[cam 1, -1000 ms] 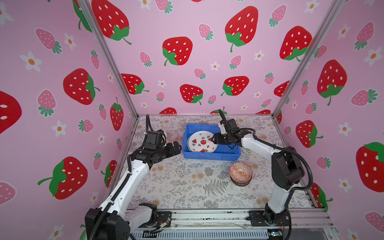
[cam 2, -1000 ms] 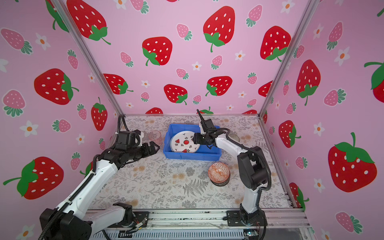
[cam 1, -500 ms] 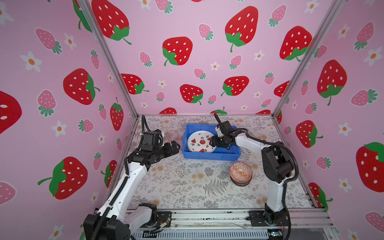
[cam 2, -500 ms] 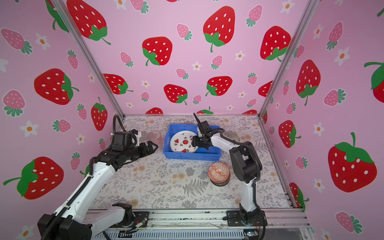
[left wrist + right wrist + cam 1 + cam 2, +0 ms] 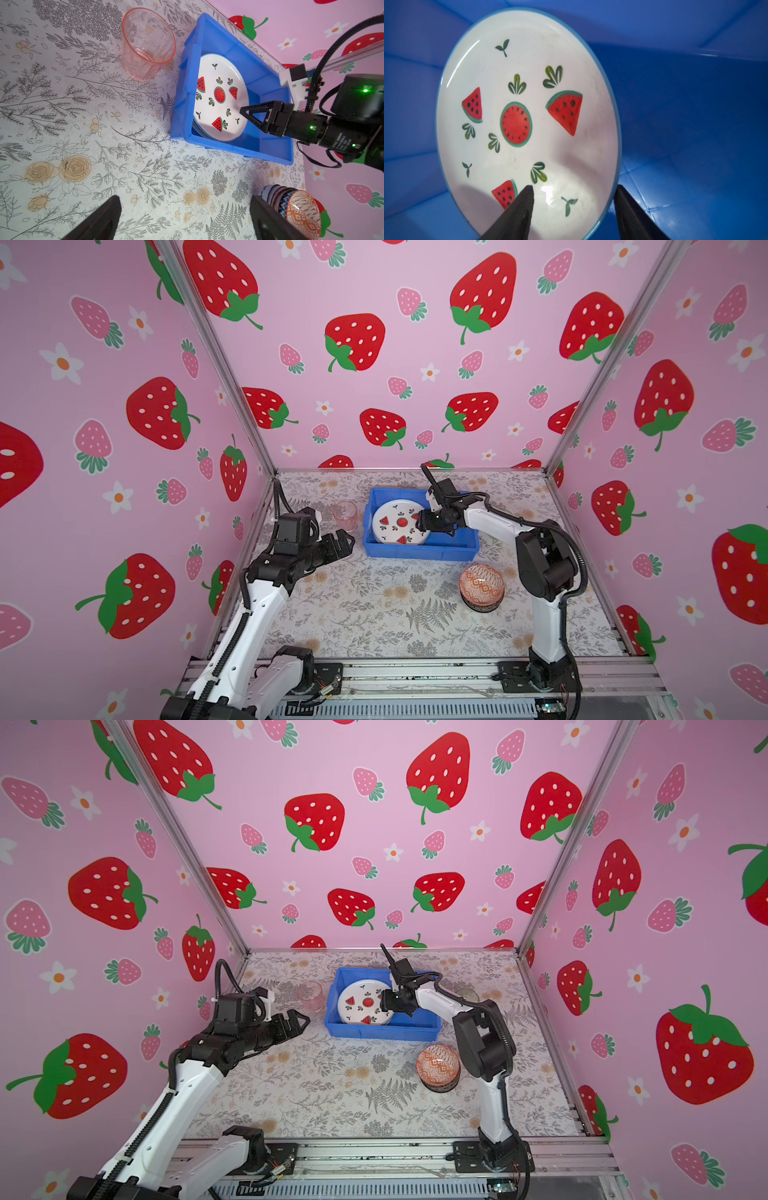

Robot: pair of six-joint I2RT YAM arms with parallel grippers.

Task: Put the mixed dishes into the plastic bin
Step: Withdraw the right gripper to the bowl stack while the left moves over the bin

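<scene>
A: Status, nearest first?
B: Bowls [image 5: 482, 587] stacked on table [image 5: 353, 614]: likely brittle, slippery; grip the rim. Left gripper [image 5: 345, 542] wide open, empty. Right gripper [image 5: 574, 189] half open astride rim of plate [image 5: 399, 522], tilted inside bin [image 5: 419, 549].

Occlusions and cut-offs around the bin.
The lower stack [image 5: 198, 132] under the watermelon plate [image 5: 220, 97] shows only edge slivers, so the count is unclear. The lower bowls [image 5: 276, 197] under the orange bowl [image 5: 301, 212] are half hidden by a left gripper [image 5: 184, 199] finger [image 5: 268, 220] and cut off by the frame edge. The right gripper [image 5: 574, 187] straddles the plate rim, and contact is unreadable. A clear item [image 5: 465, 994] behind the right arm [image 5: 440, 1002] is too small to name.
</scene>
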